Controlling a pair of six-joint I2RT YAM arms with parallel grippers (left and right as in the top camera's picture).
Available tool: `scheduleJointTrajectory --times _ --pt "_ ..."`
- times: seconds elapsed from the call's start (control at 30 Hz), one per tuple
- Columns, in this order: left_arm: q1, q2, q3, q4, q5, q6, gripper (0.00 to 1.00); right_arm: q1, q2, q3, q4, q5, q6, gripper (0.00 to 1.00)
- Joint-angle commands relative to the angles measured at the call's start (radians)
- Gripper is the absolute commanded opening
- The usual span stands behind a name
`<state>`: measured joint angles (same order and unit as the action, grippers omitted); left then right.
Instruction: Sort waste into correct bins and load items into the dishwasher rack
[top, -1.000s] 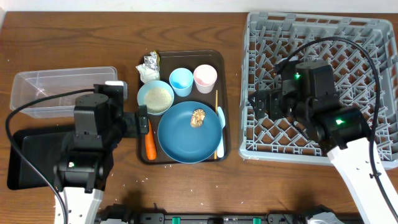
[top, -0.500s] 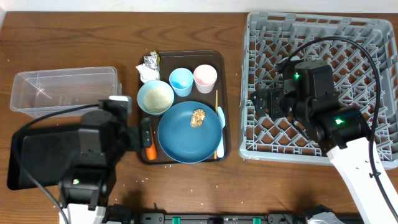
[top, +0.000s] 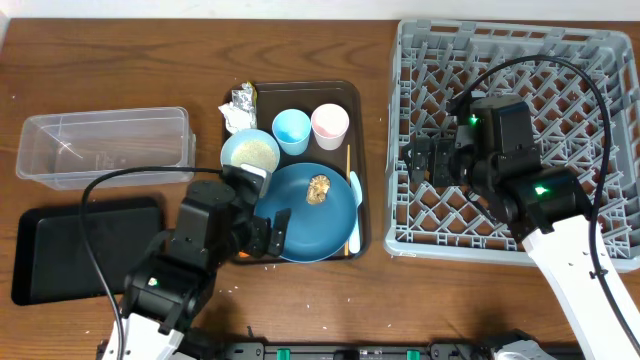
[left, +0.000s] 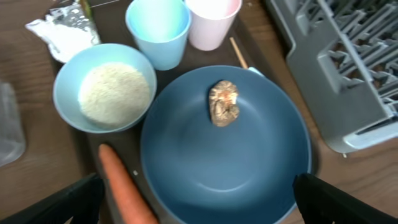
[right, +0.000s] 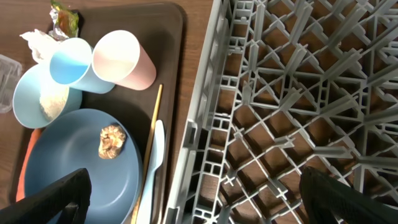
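My left gripper (top: 270, 232) (left: 202, 208) hangs open over the near-left edge of the blue plate (top: 310, 215) (left: 230, 155), which carries a brown food lump (top: 319, 188) (left: 224, 102). An orange carrot (left: 121, 186) lies left of the plate. Behind them are the rice-filled bowl (top: 232, 150), light blue cup (top: 291, 130), pink cup (top: 329, 125), crumpled napkin (top: 235, 119) and foil wrapper (top: 243, 97). A chopstick (top: 348, 165) and a pale knife (top: 354, 205) lie right of the plate. My right gripper (top: 428, 160) (right: 202, 202) stands open over the left edge of the grey dishwasher rack (top: 580, 120) (right: 292, 93).
Everything small sits on a dark brown serving tray (top: 300, 90). A clear plastic tub (top: 105, 147) stands at the left, with a black tray (top: 85, 247) in front of it. A few rice grains lie on the table near the serving tray's front edge.
My left arm has swung right, from over the black tray and tub to the plate's near-left edge. The right gripper has hardly moved.
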<state>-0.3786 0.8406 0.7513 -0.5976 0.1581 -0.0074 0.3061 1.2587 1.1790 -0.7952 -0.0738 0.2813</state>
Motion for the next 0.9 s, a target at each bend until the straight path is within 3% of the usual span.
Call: scheduleJointTrajectory --times 0.0,0.33,0.5,0.67,0.87 --pt "-0.005 0.027 0.000 0.021 0.037 -0.016 0.98 0.008 0.005 0.003 0.002 0.026 0.010 0.99" --pt "0.001 0.285 0.051 0.103 0.045 -0.074 0.98 0.034 0.048 0.003 0.008 0.007 -0.126 0.99" --pt "0.001 0.341 0.077 0.134 0.201 -0.076 0.98 0.031 0.071 0.003 0.027 0.006 -0.083 0.99" --pt "-0.004 0.345 0.077 0.212 0.200 -0.077 0.98 0.031 0.071 0.003 0.083 0.007 -0.073 0.99" --pt "-0.065 0.401 0.077 0.195 0.140 -0.091 0.98 0.016 0.071 0.003 0.108 0.022 0.002 0.99"
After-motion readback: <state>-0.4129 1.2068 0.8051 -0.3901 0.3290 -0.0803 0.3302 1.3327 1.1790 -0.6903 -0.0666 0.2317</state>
